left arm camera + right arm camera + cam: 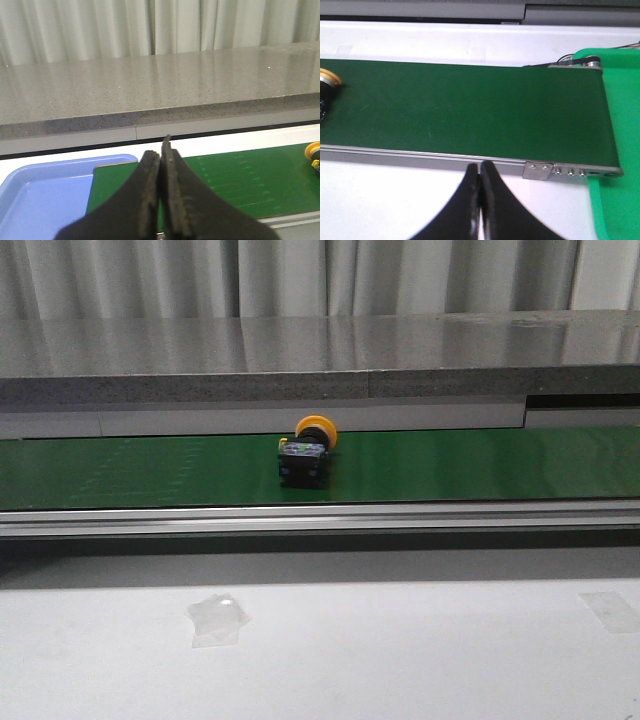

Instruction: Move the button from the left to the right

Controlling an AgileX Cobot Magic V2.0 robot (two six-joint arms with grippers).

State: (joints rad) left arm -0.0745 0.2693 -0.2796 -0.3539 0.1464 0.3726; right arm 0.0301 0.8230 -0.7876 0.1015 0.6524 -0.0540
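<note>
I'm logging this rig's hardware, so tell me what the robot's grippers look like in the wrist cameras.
Only the fingers show. The left gripper has two black, curved fingers tapering to narrow tips, with rough, worn-looking inner pads. The right gripper looks the same: two black, tapering fingers. No cables, markings or arm links are visible, and neither arm appears in the front view.
</note>
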